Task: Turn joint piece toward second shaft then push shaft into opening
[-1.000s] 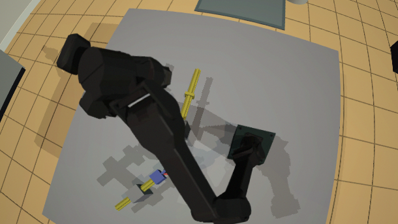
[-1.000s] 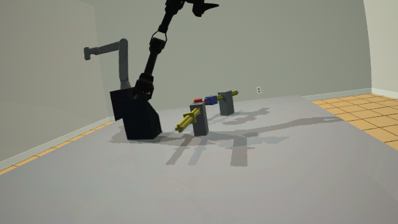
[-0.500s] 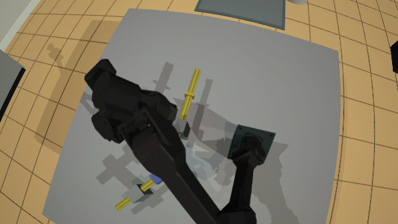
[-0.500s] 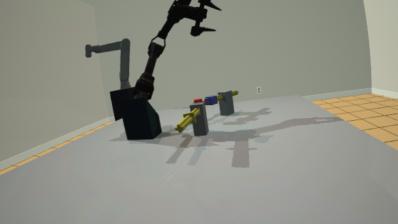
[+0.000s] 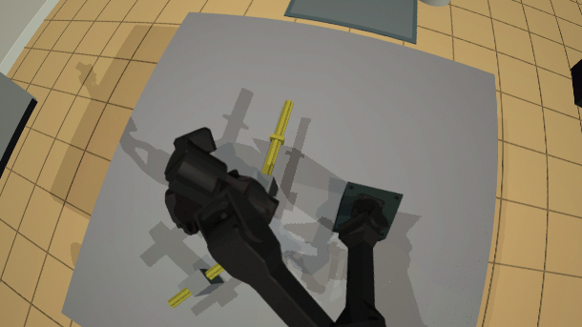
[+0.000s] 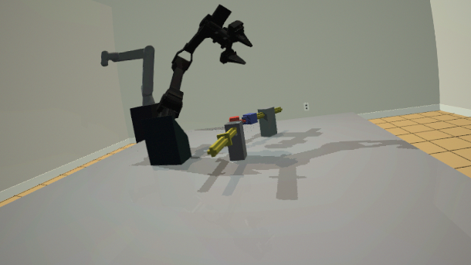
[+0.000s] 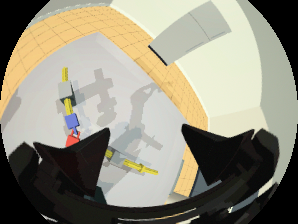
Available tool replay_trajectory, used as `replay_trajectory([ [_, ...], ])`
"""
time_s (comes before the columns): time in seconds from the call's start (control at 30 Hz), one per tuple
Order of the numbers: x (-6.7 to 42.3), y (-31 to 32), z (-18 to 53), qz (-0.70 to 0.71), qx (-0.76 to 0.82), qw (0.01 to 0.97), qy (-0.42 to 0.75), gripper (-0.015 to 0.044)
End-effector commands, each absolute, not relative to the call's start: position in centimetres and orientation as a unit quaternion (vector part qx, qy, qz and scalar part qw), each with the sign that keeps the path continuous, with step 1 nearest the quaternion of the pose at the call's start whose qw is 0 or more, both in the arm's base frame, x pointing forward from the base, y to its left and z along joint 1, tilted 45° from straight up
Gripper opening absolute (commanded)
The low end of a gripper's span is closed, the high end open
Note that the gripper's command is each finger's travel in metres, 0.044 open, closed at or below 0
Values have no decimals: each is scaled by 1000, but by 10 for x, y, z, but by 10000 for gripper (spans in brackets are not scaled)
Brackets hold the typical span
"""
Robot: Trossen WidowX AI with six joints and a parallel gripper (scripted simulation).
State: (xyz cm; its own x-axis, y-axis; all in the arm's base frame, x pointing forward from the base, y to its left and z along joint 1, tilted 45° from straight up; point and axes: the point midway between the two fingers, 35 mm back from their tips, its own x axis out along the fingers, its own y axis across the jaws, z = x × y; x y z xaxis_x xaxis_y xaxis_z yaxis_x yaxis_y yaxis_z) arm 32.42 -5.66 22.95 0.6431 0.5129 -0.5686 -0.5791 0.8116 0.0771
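Your arm point(image 6: 178, 71) rising from its base plate point(image 5: 394, 199), bent forward at the elbow, wrist tipped downward, your gripper point(image 6: 241, 51) held high in the air, fingers spread wide apart, nothing between them, touching nothing

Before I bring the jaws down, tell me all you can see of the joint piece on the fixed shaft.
The joint piece shows as two small blocky parts, a red one and a blue one, matte and plastic-looking, raised between the two grey blocks. The blue part sits toward the farther block, the red toward the nearer. Its opening is too small to make out. The gripper hangs open well above, touching nothing.
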Motion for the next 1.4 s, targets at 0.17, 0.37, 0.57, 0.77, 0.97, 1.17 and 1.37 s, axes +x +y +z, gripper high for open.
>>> replay_trajectory([
  [0.17,273,-14,202,312,50,861,399,440],
  [0.37,237,12,188,318,111,819,465,440],
  [0.57,197,35,176,317,168,768,531,440],
  [0.77,156,55,168,310,216,709,596,440],
  [0.97,139,62,166,305,234,683,621,440],
  [1.17,140,63,165,310,229,682,621,440],
  [1.37,142,72,157,360,180,672,621,440],
])
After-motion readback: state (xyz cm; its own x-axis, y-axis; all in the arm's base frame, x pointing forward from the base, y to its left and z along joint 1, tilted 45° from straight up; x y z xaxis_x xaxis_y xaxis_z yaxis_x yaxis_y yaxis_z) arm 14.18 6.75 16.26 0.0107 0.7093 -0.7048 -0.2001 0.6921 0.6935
